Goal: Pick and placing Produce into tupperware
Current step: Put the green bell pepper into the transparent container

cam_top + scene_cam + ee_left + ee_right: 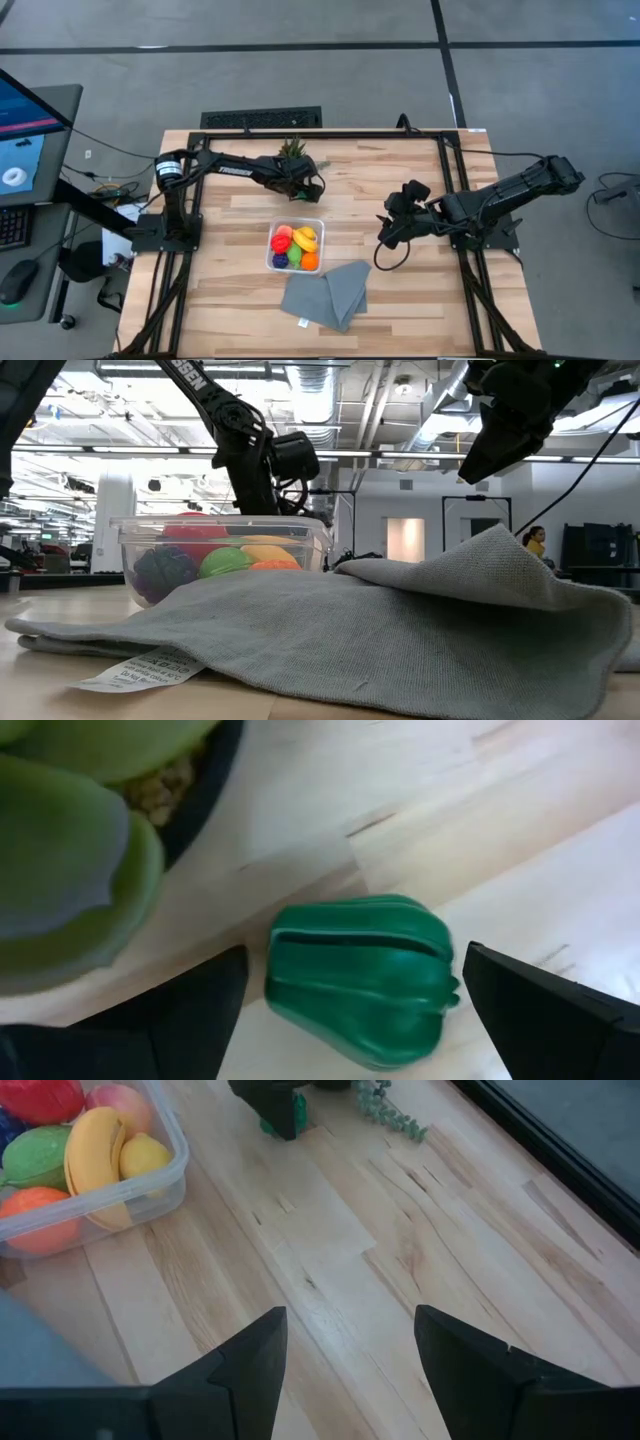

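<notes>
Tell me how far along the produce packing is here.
Mostly done: the tupperware already holds the banana and several other pieces. In hand: the left gripper, open, straddles the dark green pepper beside the potted plant. Left: grasp and place it. The right gripper waits.

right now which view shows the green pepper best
The left wrist view: the green pepper fills it, lying on the table between the open left gripper's fingers. The right wrist view shows a far sliver; the high view shows a bit, the low view hides it.

One tupperware, one cloth, one plant, two arms.
</notes>
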`<action>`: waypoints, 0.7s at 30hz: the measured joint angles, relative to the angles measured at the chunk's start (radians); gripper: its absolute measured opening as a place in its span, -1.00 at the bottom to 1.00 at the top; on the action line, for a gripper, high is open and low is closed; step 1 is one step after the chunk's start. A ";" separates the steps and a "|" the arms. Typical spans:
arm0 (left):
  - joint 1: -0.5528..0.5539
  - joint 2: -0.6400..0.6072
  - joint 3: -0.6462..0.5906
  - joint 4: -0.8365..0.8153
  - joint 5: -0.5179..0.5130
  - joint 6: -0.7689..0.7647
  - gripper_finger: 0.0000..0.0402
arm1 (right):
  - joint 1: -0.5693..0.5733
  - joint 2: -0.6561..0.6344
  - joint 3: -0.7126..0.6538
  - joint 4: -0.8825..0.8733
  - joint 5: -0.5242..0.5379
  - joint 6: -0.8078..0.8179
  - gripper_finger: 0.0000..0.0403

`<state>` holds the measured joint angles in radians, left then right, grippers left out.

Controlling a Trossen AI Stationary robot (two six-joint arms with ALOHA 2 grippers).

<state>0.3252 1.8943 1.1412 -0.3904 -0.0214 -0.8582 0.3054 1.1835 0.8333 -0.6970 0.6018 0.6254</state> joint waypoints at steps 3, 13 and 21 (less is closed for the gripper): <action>-0.011 0.002 0.000 0.000 -0.033 -0.007 0.79 | 0.000 0.000 0.000 -0.002 0.000 0.002 0.22; -0.006 0.004 0.008 -0.013 -0.046 0.001 0.75 | 0.000 0.000 0.000 -0.006 0.000 -0.005 0.22; -0.005 0.005 0.008 -0.022 -0.049 0.008 0.42 | 0.000 0.000 0.000 -0.006 0.000 0.002 0.22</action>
<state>0.3199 1.8996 1.1496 -0.4122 -0.0707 -0.8506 0.3054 1.1831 0.8333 -0.7029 0.6018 0.6277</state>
